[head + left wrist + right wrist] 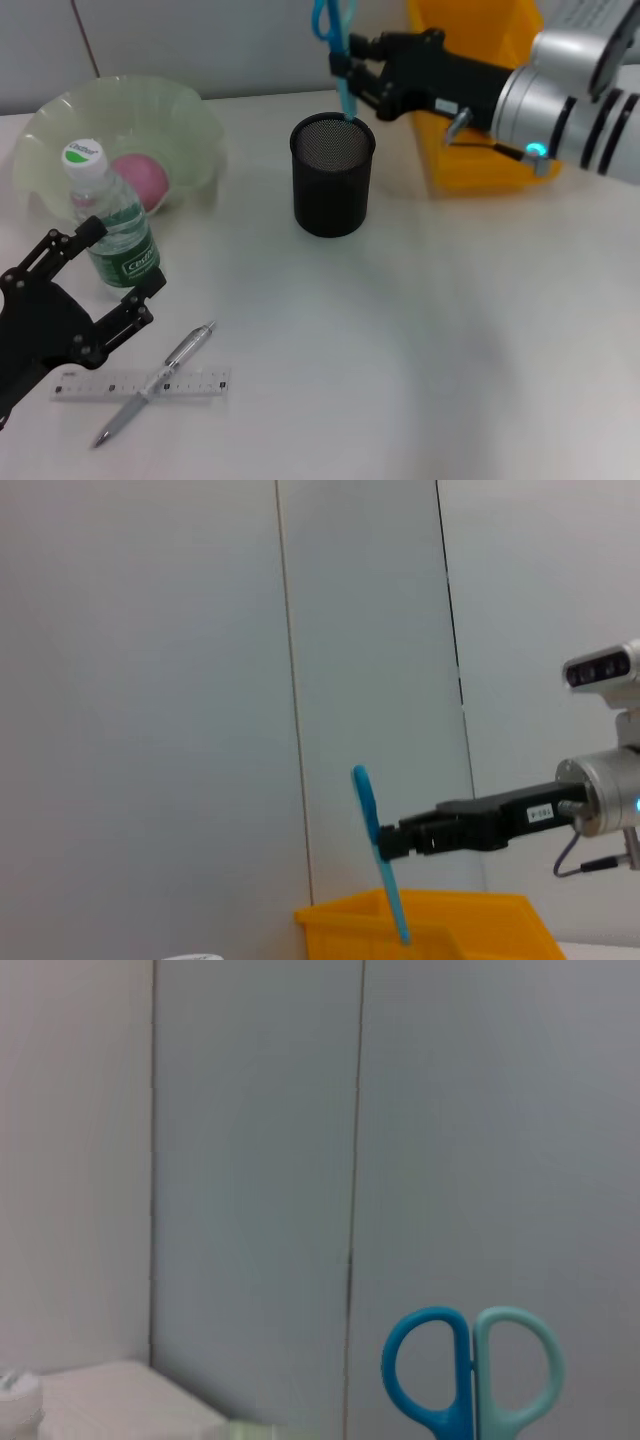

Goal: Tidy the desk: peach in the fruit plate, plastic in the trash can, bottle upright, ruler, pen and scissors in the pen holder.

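The peach (143, 180) is already seen lying in the fruit plate (190, 115) at ten o'clock on the worktop (450, 340), and the bottle (110, 222) stands upright just in front of it. The scissors (338, 55) are held blades down by the right gripper (350, 78), its jaws clenched on them, with the tips at the rim of the pen holder (332, 175) near twelve o'clock; that step is judged nearly finished. The pen (155, 383) and ruler (140, 385) are left crossed at seven o'clock, beside the left gripper (105, 285), whose jaws are spread and empty. No plastic is seen; the yellow bin (480, 100) sits at one o'clock.
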Available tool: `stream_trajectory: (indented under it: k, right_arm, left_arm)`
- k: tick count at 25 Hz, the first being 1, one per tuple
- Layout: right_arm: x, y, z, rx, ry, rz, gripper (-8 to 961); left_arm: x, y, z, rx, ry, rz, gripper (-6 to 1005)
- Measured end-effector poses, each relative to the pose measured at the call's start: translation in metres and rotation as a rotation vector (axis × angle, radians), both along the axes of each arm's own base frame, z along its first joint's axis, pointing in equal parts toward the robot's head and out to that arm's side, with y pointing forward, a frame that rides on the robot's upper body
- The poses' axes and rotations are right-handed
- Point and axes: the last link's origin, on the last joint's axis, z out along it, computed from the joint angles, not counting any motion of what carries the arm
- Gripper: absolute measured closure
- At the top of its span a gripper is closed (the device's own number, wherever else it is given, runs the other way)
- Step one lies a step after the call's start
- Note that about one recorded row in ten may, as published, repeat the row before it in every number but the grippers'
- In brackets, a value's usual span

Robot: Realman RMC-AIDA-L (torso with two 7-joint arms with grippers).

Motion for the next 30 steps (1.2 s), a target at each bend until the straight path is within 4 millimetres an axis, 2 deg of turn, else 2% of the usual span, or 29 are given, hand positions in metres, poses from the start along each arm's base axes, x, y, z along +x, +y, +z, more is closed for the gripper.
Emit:
stream_trajectory:
  k: [10, 20, 25, 30]
  right_arm:
    - [0.01, 0.003, -0.021, -0.022, -0.042, -0.041, 715]
    - [0.011, 0.002, -0.024, -0.016, -0.039, -0.042, 707]
    - [0.013, 0.0, -0.023, -0.016, -0.025, -0.05, 471]
    - [0.014, -0.006, -0.018, -0.023, 0.005, -0.036, 343]
  left_arm:
    - [-0.001, -0.001, -0.001, 0.0, 0.003, 0.001, 212]
    - [0.0, -0.001, -0.001, 0.0, 0.004, 0.0, 212]
    - [-0.002, -0.003, 0.0, 0.0, 0.005, 0.005, 212]
    - [-0.003, -0.004, 0.0, 0.0, 0.005, 0.007, 212]
